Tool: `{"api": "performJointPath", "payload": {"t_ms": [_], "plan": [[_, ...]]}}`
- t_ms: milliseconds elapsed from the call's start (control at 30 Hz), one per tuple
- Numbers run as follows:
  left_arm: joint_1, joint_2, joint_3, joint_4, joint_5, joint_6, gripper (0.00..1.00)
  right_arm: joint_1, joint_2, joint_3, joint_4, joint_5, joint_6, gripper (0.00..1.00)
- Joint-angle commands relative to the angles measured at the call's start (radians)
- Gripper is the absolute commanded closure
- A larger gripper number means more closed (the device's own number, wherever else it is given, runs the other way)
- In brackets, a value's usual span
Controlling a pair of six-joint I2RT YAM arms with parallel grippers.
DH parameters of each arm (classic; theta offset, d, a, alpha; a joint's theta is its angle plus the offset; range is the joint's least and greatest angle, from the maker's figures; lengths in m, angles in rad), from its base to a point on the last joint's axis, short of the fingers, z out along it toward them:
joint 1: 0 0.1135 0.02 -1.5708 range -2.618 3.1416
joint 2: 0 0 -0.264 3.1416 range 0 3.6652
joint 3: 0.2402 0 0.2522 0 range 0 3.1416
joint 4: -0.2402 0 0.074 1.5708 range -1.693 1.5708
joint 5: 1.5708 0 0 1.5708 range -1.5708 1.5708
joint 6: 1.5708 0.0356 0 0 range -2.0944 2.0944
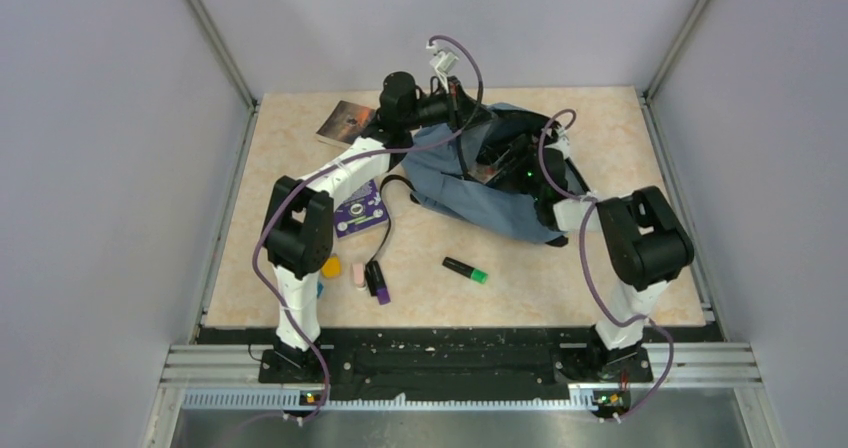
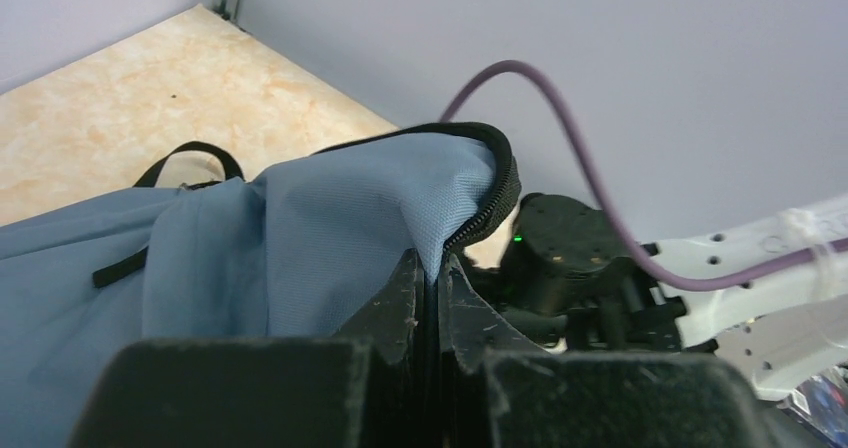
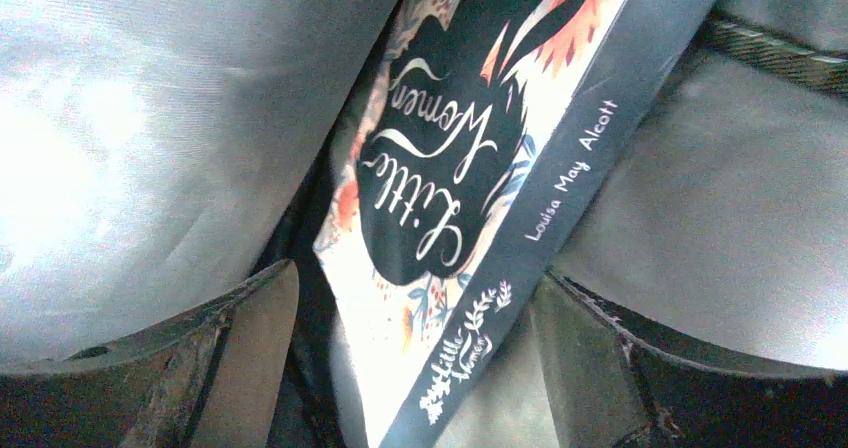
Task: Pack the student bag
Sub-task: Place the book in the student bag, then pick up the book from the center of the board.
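The slate-blue student bag [image 1: 470, 196] lies at the back middle of the table, its mouth lifted. My left gripper [image 1: 462, 103] is shut on the bag's blue fabric edge [image 2: 440, 203] just beside the black zipper [image 2: 495, 213], holding it up. My right gripper [image 1: 503, 164] reaches into the bag's opening. In the right wrist view its fingers [image 3: 250, 338] stand open with a "Little Women" book [image 3: 470, 158] lying slanted between them, gaps on both sides, grey lining all round.
A book [image 1: 345, 121] lies at the back left and a purple book [image 1: 360, 211] under the left arm. A green highlighter [image 1: 466, 269], a pink eraser [image 1: 358, 274], a yellow piece [image 1: 331, 266] and a purple-black item [image 1: 378, 282] lie near the front.
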Motion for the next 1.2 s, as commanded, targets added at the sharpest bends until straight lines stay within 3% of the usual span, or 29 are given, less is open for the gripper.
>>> {"api": "performJointPath", "payload": {"t_ms": [0, 267, 300, 333, 467, 533, 900, 1167], "plan": [[0.005, -0.025, 0.023, -0.037, -0.076, 0.080, 1.00, 0.009, -0.129, -0.048, -0.024, 0.108, -0.127, 0.16], [0.009, -0.059, 0.000, -0.181, -0.183, 0.195, 1.00, 0.011, -0.328, -0.133, -0.234, 0.214, -0.233, 0.14], [0.009, -0.069, -0.003, -0.212, -0.202, 0.220, 0.95, 0.011, -0.362, -0.146, -0.256, 0.224, -0.252, 0.14], [0.011, -0.079, -0.008, -0.241, -0.221, 0.244, 0.86, 0.011, -0.402, -0.162, -0.280, 0.236, -0.276, 0.14], [0.013, -0.148, -0.059, -0.349, -0.305, 0.332, 0.32, 0.011, -0.582, -0.220, -0.386, 0.235, -0.373, 0.14], [0.014, -0.203, -0.118, -0.374, -0.360, 0.359, 0.19, 0.011, -0.667, -0.244, -0.436, 0.209, -0.409, 0.14], [0.059, -0.650, -0.589, -0.536, -0.631, 0.265, 0.12, 0.010, -1.001, -0.247, -0.749, 0.062, -0.506, 0.14], [0.152, -0.783, -0.731, -0.711, -0.862, 0.150, 0.06, 0.012, -1.126, -0.153, -0.919, 0.021, -0.587, 0.14]]}}
